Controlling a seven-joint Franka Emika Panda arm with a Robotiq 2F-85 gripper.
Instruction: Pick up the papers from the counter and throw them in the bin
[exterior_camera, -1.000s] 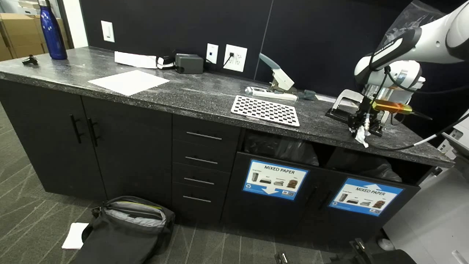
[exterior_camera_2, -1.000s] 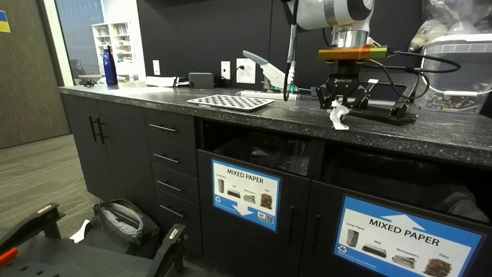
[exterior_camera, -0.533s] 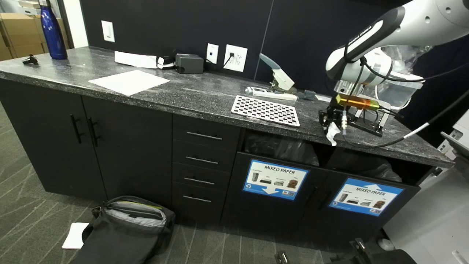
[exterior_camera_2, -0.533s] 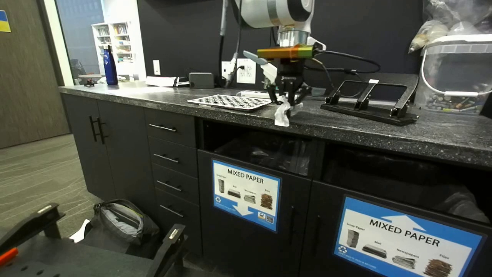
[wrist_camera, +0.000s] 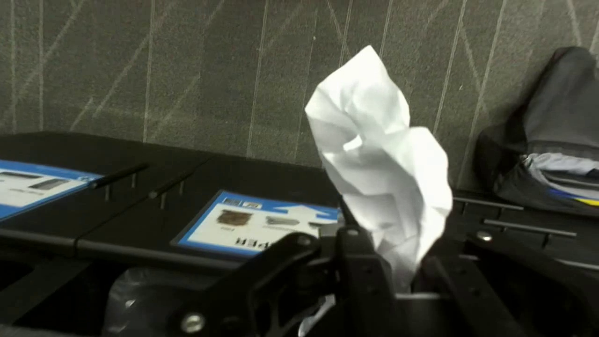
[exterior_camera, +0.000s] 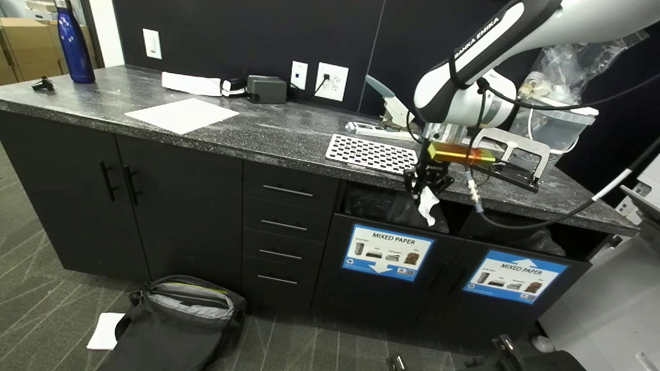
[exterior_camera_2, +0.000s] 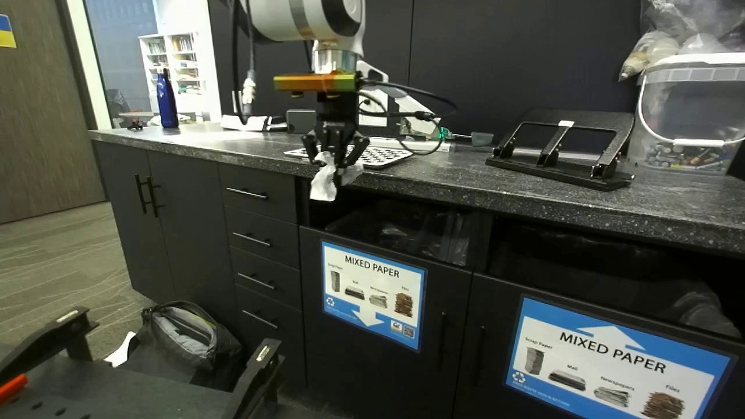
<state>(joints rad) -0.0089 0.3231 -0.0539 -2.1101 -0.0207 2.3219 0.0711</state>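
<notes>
In an exterior view: tall glossy blue bottle (exterior_camera: 75, 46) far left on the dark grey speckled stone-look counter (exterior_camera: 289, 123), then flat white sheet (exterior_camera: 183, 115), then thin white black-checkered mat (exterior_camera: 374, 153). Right of that, black two-finger claw (exterior_camera: 423, 191), fingers pinched together on a crumpled white paper scrap (wrist_camera: 388, 164): sharply creased, pointed tip, folded lobe one side, hanging below the counter's front edge. Looks over the dark plastic-lined bin (exterior_camera: 371, 202); depth hard to judge.

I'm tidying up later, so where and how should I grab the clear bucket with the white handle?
Probably best: take the clear bucket by the thick middle of its white handle, coming from the front edge of the counter, since the handle hangs down across that side, thick part lowest.
</notes>
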